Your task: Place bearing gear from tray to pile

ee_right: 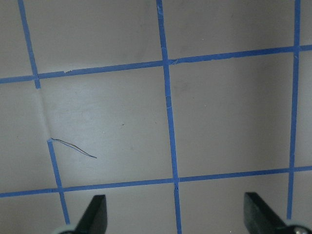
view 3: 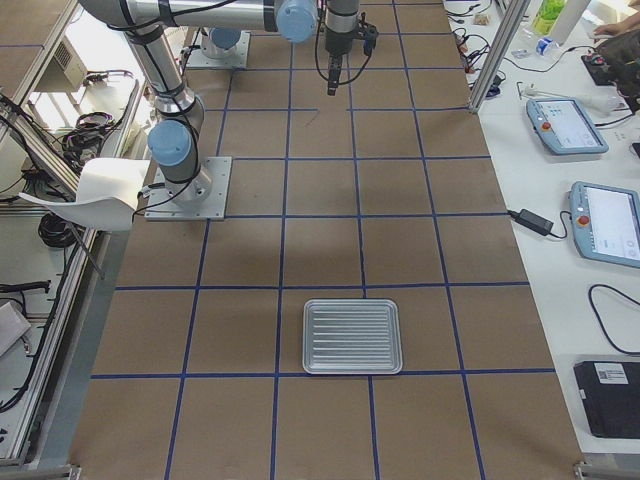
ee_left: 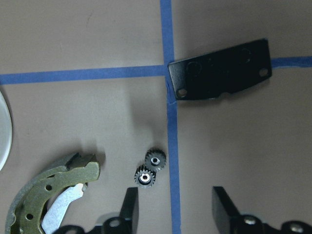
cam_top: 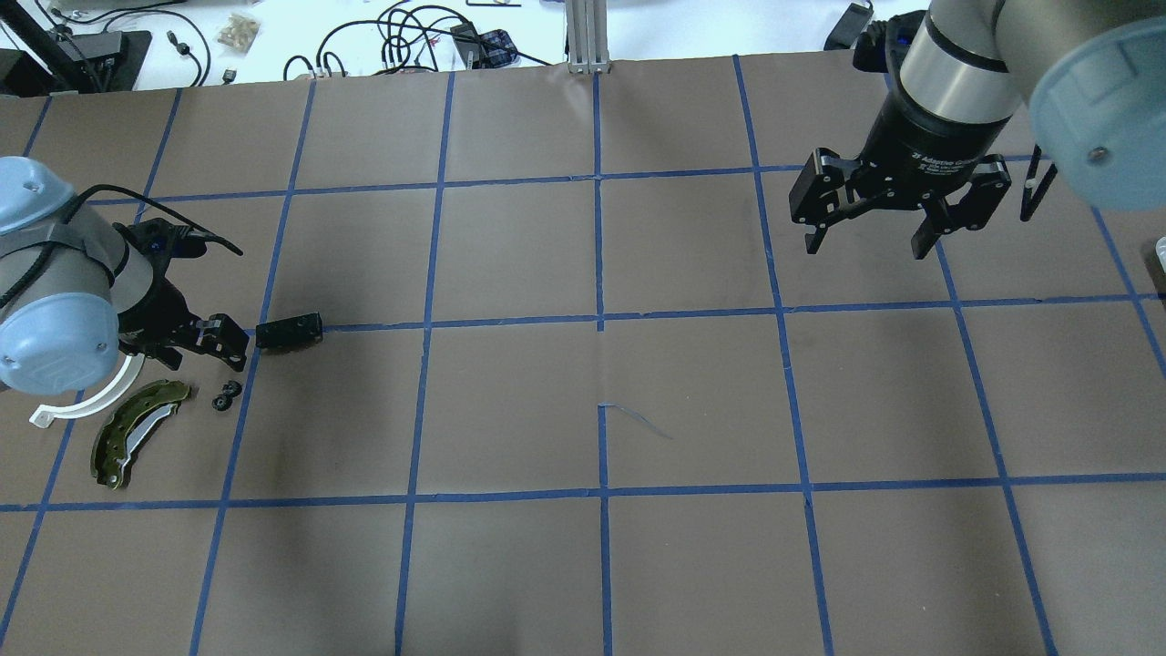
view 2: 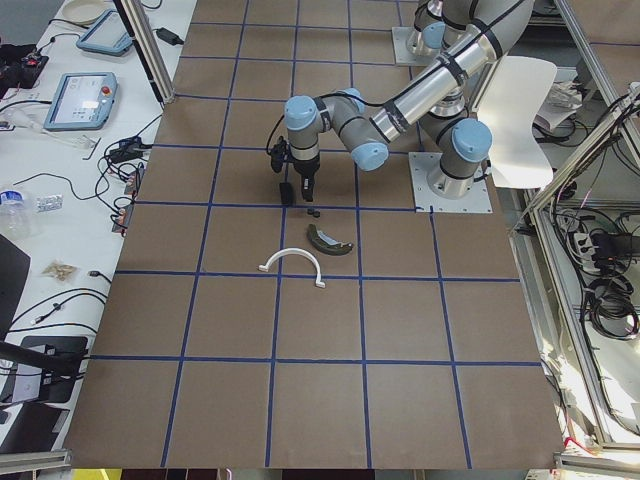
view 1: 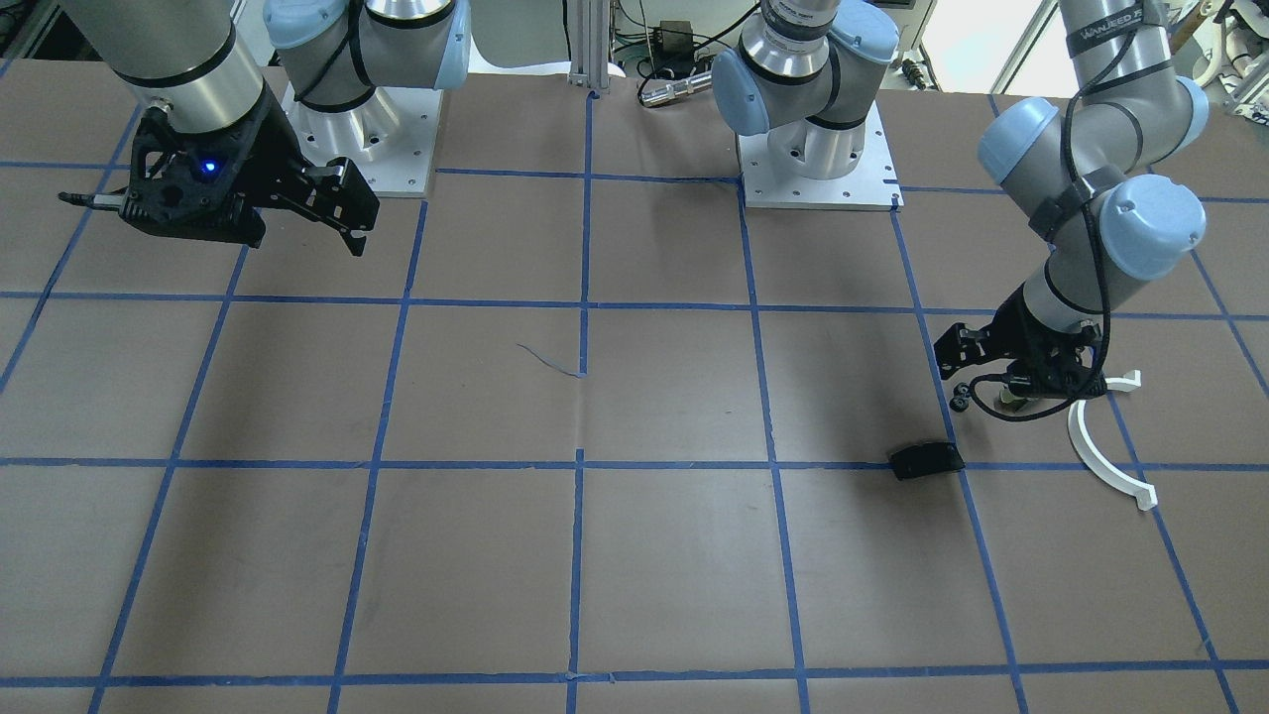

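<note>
The bearing gear (ee_left: 150, 168), two small black toothed pieces side by side, lies on the brown table just ahead of my left gripper (ee_left: 175, 209). That gripper is open and holds nothing, and its fingers stand apart from the gear. Around the gear (cam_top: 226, 394) lies the pile: an olive-green brake shoe (cam_top: 137, 428), a white half-ring (cam_top: 91, 401) and a flat black plate (cam_top: 289, 331). The ribbed metal tray (view 3: 352, 336) sits far off at the table's other end with nothing in it. My right gripper (cam_top: 870, 241) hangs open above bare table.
Blue tape lines divide the brown table into squares. Both arm bases (view 1: 818, 169) stand on metal plates at the robot's edge. Cables, tablets and other gear (view 3: 567, 125) lie on the white side benches beyond the table.
</note>
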Action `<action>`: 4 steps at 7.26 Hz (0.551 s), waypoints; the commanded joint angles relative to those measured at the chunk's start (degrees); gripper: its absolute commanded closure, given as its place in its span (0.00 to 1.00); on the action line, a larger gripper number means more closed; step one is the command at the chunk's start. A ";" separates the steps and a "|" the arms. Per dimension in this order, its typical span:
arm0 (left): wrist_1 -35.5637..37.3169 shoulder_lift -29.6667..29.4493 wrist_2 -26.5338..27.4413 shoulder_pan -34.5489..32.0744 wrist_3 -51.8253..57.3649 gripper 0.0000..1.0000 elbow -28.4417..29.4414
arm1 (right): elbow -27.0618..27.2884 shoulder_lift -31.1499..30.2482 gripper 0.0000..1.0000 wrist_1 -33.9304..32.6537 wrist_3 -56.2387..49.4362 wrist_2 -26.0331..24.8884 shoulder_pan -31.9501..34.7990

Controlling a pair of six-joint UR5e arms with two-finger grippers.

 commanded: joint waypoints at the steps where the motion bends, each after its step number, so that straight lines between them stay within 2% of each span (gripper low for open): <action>1: -0.86 1.89 -0.63 -1.98 -2.70 0.00 0.76 | 0.21 0.00 0.00 -0.11 -0.04 -0.05 0.00; 2: -2.78 4.69 -1.42 -7.13 -4.55 0.00 1.20 | 0.21 -0.09 0.00 -0.12 -0.13 0.21 0.00; 3: -9.50 7.24 -1.08 -11.71 -9.61 0.00 4.34 | 0.21 0.00 0.00 -0.46 -0.39 -0.04 -0.09; 4: -20.27 9.00 -1.33 -15.06 -16.71 0.00 11.07 | 0.13 -0.09 0.00 -0.29 -0.22 1.17 -0.18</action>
